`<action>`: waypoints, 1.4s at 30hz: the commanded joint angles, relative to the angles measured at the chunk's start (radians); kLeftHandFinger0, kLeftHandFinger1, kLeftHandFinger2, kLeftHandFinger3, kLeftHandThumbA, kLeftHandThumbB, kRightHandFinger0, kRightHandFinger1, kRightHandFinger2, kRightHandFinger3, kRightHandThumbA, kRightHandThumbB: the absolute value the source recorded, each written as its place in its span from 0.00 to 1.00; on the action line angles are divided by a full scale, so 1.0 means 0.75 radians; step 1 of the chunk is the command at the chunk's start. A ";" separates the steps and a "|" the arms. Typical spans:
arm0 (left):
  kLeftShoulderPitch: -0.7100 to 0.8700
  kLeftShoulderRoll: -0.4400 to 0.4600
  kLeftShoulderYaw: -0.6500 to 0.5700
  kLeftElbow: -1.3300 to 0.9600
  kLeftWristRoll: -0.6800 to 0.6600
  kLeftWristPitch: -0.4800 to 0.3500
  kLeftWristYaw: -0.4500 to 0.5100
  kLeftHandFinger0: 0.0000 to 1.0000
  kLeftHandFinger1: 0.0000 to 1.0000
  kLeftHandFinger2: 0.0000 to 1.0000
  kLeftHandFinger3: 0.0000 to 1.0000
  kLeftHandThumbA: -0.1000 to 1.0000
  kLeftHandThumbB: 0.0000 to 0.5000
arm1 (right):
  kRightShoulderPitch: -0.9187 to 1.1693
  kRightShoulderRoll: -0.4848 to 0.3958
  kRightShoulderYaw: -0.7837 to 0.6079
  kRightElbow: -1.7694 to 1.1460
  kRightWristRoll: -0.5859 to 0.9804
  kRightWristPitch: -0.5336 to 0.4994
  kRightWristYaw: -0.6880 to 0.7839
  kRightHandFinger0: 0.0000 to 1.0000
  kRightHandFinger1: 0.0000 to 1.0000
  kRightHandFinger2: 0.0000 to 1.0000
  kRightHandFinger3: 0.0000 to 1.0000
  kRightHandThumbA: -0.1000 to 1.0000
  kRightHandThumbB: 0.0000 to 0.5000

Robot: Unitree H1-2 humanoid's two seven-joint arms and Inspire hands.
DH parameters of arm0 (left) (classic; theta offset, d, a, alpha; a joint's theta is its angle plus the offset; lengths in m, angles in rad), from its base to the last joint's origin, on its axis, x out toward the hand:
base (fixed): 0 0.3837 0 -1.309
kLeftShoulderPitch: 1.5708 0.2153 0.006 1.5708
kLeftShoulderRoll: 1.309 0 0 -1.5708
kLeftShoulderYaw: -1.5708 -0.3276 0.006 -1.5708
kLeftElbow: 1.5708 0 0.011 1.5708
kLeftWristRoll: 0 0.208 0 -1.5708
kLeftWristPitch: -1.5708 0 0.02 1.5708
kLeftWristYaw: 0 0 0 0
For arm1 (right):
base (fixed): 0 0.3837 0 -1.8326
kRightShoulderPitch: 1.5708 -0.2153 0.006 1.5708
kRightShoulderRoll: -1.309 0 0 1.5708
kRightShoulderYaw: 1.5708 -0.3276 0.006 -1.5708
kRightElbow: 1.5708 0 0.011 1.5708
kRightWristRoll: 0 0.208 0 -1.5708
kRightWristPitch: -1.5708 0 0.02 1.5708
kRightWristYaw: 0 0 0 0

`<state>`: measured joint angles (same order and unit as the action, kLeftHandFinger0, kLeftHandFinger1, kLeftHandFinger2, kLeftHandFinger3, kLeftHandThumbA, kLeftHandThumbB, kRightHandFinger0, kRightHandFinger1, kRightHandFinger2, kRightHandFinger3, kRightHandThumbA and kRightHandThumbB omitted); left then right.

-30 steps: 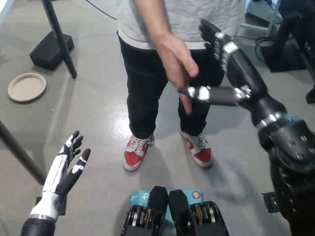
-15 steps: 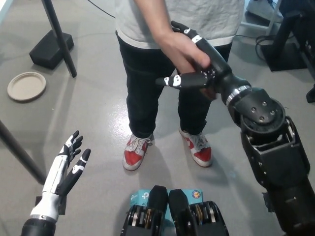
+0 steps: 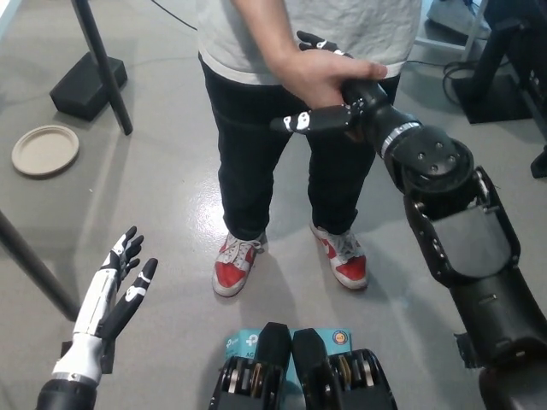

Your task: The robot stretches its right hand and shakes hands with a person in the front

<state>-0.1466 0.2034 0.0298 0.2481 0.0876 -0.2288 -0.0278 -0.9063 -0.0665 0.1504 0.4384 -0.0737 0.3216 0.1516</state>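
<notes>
Black right hand (image 3: 342, 115) was found raised in front of the person (image 3: 308, 102), wrapped by the person's hand (image 3: 329, 73). The person's fingers lay over the top of it, so most of its palm was hidden. One black digit with a white marking stuck out to picture left below the clasp, and black fingertips showed above the person's hand. Whether the right hand was itself closed on the person's hand could not be told from this view.

No legible writing was seen. A teal panel at the bottom edge carried small marks, too blurred to read.

The person was cut off at the top edge: only a grey shirt, dark trousers and two red-and-white shoes (image 3: 235, 265) showed, both shoes flat on the grey floor (image 3: 162, 196). The right arm's dark casing filled the lower right and ran out of frame.

White left hand (image 3: 120, 286) rested low at picture left, well apart from the handshake, holding nothing, its dark-tipped fingers spread and pointing upward in the picture.

One round beige plate (image 3: 44, 150) lay on the floor at far left. One black base block (image 3: 88, 85) sat beside a dark slanted pole (image 3: 102, 64) above it. A second dark bar crossed the left edge lower down. Dark equipment and cables at upper right were too cropped to identify.
</notes>
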 commanded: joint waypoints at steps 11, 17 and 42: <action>-0.035 0.016 0.016 -0.052 -0.010 -0.041 0.005 1.00 1.00 1.00 1.00 0.82 0.25 | -0.069 0.087 0.000 -0.030 -0.192 -0.170 -0.279 1.00 1.00 1.00 1.00 0.19 0.57; -0.046 0.024 0.016 -0.043 -0.002 -0.046 0.006 1.00 1.00 1.00 1.00 0.84 0.26 | -0.027 0.059 0.023 -0.270 -0.244 -0.147 -0.246 1.00 1.00 1.00 1.00 0.24 0.64; -0.074 0.030 0.019 -0.047 0.003 -0.049 0.010 1.00 1.00 1.00 1.00 0.81 0.19 | 0.008 -0.007 0.060 -0.746 -0.297 0.085 -0.076 1.00 1.00 1.00 1.00 0.28 0.58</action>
<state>-0.1654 0.2075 0.0335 0.2519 0.0886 -0.2254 -0.0279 -0.8162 -0.0541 0.1960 -0.2555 -0.2689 0.4302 0.0930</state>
